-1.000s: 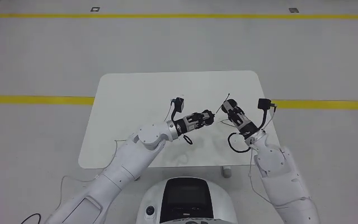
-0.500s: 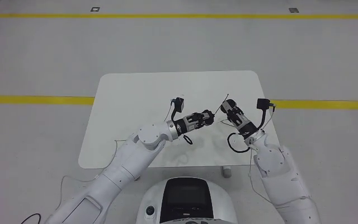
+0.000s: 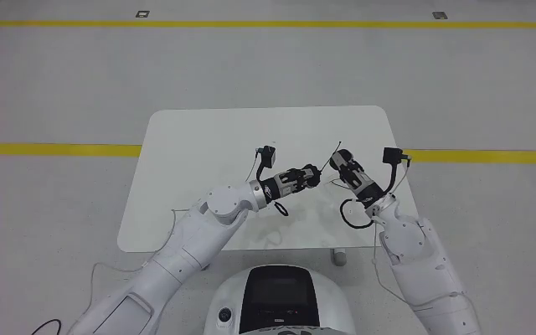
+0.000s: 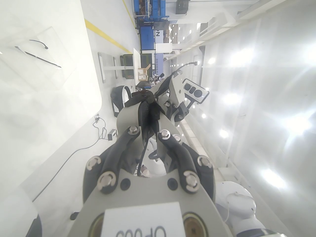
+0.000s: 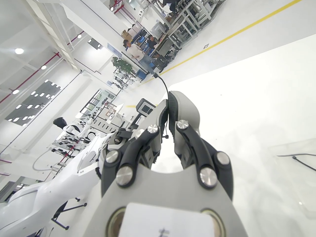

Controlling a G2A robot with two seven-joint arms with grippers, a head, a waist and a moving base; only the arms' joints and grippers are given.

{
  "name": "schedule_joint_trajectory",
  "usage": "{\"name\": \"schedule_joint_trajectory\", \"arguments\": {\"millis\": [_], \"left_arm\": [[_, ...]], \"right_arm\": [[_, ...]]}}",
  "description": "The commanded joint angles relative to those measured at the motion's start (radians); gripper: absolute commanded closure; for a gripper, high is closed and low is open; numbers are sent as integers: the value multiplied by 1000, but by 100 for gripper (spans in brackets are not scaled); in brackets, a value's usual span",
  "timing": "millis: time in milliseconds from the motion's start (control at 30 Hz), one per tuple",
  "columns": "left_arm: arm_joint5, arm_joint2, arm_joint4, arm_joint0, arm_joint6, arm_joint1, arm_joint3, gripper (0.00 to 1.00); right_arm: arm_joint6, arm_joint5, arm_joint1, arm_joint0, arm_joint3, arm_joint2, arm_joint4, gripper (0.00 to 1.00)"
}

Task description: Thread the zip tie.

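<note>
Both grippers hang above the right half of the white table (image 3: pixel 201 159), tips almost touching. My left gripper (image 3: pixel 316 176) (image 4: pixel 148 99) is shut on a black zip tie (image 4: pixel 145 141), whose strap runs back between its fingers. My right gripper (image 3: pixel 333 159) (image 5: pixel 168 99) is shut on a thin black zip tie (image 5: pixel 165 85). That tie's free end curves out past the fingertips. From above, a thin black strap (image 3: pixel 338 147) sticks up and away from the two grippers. Whether both hold one tie I cannot tell.
Spare black zip ties (image 4: pixel 42 57) (image 5: pixel 302 161) lie on a clear sheet on the table. A table edge (image 4: pixel 98 92) runs close by the grippers. Black cables loop under both wrists (image 3: pixel 352 213).
My right gripper has barely moved. The left arm has not visibly moved.
</note>
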Motion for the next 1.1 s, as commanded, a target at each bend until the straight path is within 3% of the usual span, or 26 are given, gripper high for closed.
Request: {"name": "schedule_joint_trajectory", "arguments": {"millis": [0,1067], "left_arm": [[0,0,0,0,0,0,0,100],[0,0,0,0,0,0,0,100]], "right_arm": [[-1,0,1,1,2,-1,-2,100],[-19,10,19,-1,19,-6,-83,100]]}}
